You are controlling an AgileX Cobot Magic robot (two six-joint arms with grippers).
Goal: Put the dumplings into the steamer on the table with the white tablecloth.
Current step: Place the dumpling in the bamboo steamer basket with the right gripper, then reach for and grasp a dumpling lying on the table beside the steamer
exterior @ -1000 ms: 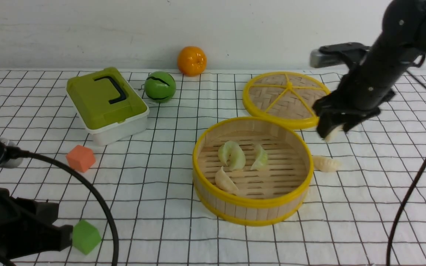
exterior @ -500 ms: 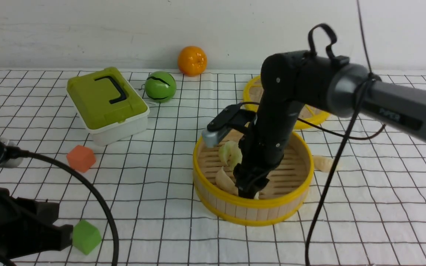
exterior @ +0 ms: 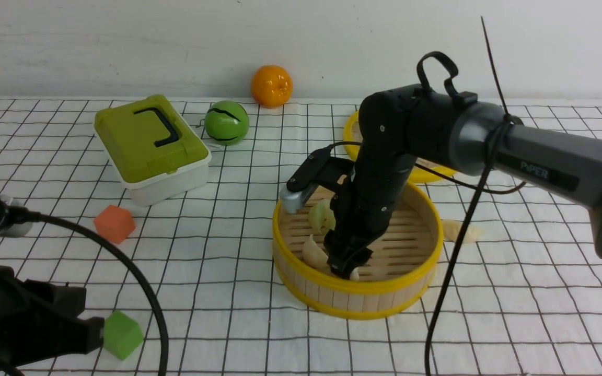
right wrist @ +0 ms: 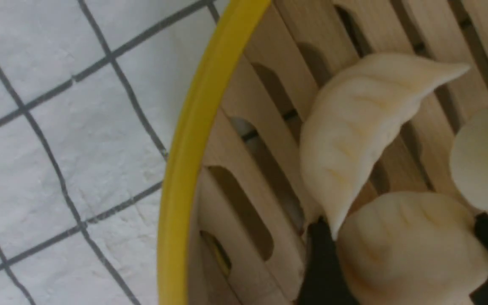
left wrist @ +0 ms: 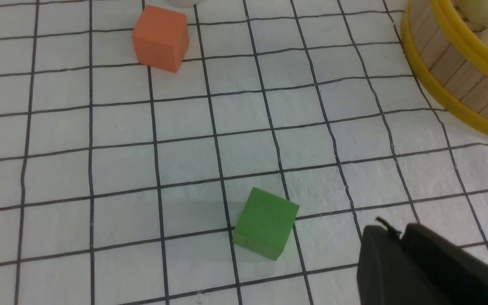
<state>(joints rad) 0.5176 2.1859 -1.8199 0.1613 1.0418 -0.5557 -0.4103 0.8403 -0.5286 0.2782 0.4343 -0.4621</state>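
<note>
Front: right hand (exterior: 348, 265) sits inside the steamer (exterior: 356, 288), centre frame, clamped on a cream dumpling (exterior: 354, 273); loose dumpling (exterior: 469, 232) on the white tablecloth (exterior: 515, 292) just right of it; left hand (exterior: 89, 331) lower left, grip can't tell. Left wrist: green cube (left wrist: 265, 222) lower centre, orange cube (left wrist: 160, 37) upper left. Right wrist: that cream dumpling (right wrist: 409, 241) between black fingers (right wrist: 320, 262), lower right, second dumpling (right wrist: 354, 131) just beside it.

Only one word is readable from here: "PiPER", in pale letters along the grey forearm of the right arm (exterior: 541, 168). Nothing else carries legible writing.
</note>
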